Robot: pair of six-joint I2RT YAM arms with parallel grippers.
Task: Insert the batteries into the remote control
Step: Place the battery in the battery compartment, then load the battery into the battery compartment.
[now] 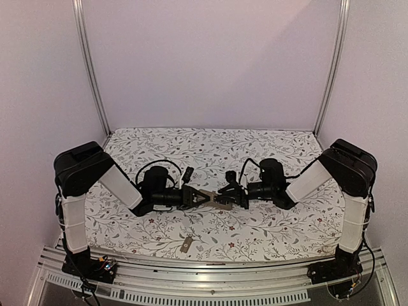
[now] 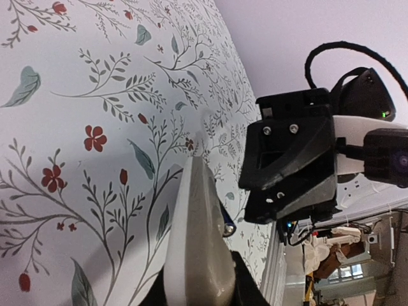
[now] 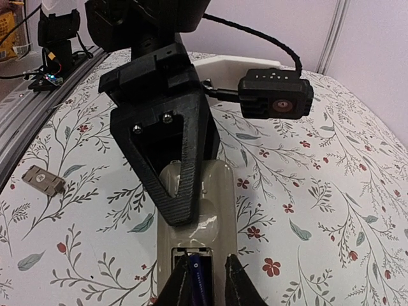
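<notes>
The remote control [image 1: 215,203] hangs above the mat at the centre, tan underside up, with my left gripper [image 1: 199,197] shut on one end. In the right wrist view its battery compartment [image 3: 199,255] is uncovered, and a dark blue battery [image 3: 201,280] lies inside. My right gripper [image 3: 208,287] straddles that battery with its jaws slightly apart. The battery rests against the left finger [image 3: 180,288], and a gap separates it from the right finger [image 3: 237,285]. In the left wrist view the remote control [image 2: 196,236] shows edge-on, and the battery's metallic end [image 2: 229,227] pokes out beside it.
A small grey-tan cover piece [image 1: 185,245] lies on the floral mat near the front edge, and shows left of the remote in the right wrist view [image 3: 43,180]. A metal rail [image 1: 210,274] runs along the near edge, and white walls enclose the other sides.
</notes>
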